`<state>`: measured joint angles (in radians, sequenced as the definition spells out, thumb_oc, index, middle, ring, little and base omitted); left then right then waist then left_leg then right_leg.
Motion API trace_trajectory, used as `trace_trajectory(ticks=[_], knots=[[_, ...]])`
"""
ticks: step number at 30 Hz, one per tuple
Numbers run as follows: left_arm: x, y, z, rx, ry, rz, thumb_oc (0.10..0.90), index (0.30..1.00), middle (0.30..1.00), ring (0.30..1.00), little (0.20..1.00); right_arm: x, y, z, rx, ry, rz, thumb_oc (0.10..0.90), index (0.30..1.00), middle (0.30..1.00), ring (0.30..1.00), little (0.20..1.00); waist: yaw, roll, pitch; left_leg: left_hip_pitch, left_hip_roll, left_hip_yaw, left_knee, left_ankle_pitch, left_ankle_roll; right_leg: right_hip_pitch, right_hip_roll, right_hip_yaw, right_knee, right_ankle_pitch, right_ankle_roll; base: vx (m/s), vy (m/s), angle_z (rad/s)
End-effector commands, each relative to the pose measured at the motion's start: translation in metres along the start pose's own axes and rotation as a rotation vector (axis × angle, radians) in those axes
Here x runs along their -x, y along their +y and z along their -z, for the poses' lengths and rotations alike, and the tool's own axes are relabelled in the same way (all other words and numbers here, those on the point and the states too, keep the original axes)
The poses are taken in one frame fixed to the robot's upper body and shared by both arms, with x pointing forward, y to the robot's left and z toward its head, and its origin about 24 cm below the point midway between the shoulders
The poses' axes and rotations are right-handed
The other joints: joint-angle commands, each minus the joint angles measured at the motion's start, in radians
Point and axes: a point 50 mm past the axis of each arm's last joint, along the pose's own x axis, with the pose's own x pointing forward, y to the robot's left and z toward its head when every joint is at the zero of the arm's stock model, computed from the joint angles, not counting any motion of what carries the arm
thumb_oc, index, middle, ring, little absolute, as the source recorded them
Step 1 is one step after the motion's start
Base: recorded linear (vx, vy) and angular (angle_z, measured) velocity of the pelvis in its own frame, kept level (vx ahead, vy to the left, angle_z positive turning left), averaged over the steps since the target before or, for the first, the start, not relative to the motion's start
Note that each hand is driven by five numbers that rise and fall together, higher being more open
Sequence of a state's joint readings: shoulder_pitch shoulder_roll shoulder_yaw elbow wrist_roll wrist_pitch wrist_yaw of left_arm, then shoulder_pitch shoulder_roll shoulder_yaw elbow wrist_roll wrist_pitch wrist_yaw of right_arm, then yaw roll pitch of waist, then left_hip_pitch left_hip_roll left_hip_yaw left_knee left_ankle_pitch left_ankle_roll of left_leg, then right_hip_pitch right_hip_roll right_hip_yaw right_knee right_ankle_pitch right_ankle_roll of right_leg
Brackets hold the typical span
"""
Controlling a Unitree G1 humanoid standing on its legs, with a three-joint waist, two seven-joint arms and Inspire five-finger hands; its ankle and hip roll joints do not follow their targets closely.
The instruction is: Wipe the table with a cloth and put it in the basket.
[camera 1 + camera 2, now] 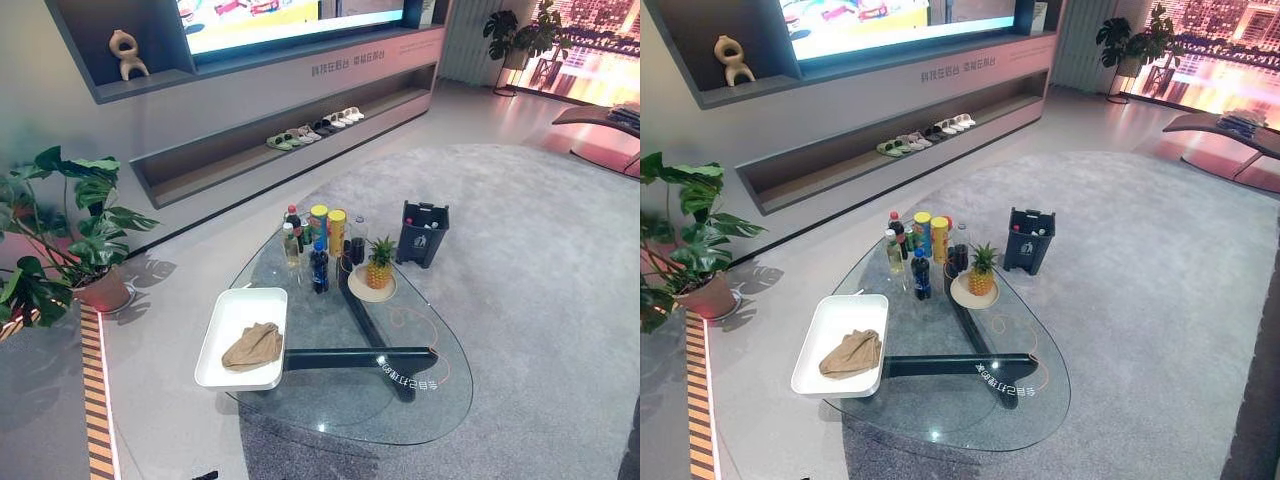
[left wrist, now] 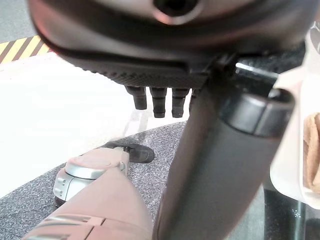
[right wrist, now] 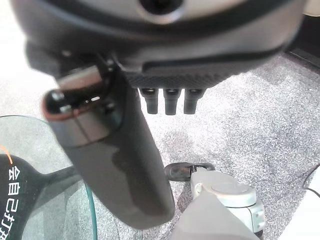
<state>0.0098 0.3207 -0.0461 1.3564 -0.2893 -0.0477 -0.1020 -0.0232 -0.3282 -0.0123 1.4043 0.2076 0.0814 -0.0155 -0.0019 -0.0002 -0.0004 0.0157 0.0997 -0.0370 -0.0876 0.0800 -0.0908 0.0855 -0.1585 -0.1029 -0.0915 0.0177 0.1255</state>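
A crumpled tan cloth (image 1: 252,347) lies in a white tray (image 1: 231,310) at the left edge of the glass table (image 1: 420,410). The cloth's edge (image 2: 314,150) and the tray's rim (image 2: 292,150) also show in the left wrist view, just beyond my left hand (image 2: 165,55). That hand hangs beside the table with relaxed fingers (image 2: 157,102) and holds nothing. My right hand (image 3: 170,55) hangs over the grey carpet by the table's glass edge (image 3: 75,200), fingers (image 3: 170,100) relaxed and empty. A dark basket (image 1: 422,234) stands on the carpet past the table's far right side.
Several bottles and cans (image 1: 318,240) cluster at the table's far end, next to a pineapple (image 1: 378,265) on a plate. A potted plant (image 1: 70,240) stands to the left by a yellow-black floor strip (image 1: 95,400). A low shelf holding shoes (image 1: 315,130) runs along the wall.
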Motion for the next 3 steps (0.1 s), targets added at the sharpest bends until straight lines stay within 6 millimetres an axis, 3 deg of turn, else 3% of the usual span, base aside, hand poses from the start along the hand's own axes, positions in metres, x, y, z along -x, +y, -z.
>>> trace_trajectory(ticks=[1, 3], knots=[[-0.0024, -0.0011, -0.0242, -0.004, -0.058, 0.000, 0.800, 0.900, 0.900, 0.900, 0.900, 0.0005, -0.0038, -0.0167, 0.042, -0.033, 0.013, 0.800, 0.900, 0.900, 0.900, 0.900, 0.014, -0.001, 0.027, 0.046, -0.076, 0.033, 0.000, -0.089, 0.042, -0.012, 0.048, -0.014, 0.052, -0.012, -0.011, 0.00, 0.000, 0.00], [-0.0025, -0.0022, -0.0251, 0.002, -0.062, 0.005, 0.800, 0.900, 0.900, 0.900, 0.900, 0.0005, -0.0033, -0.0161, 0.049, -0.030, 0.013, 0.800, 0.900, 0.900, 0.900, 0.900, 0.013, -0.001, 0.026, 0.048, -0.075, 0.034, 0.000, -0.090, 0.042, -0.011, 0.048, -0.014, 0.053, -0.013, -0.011, 0.00, 0.000, 0.00]])
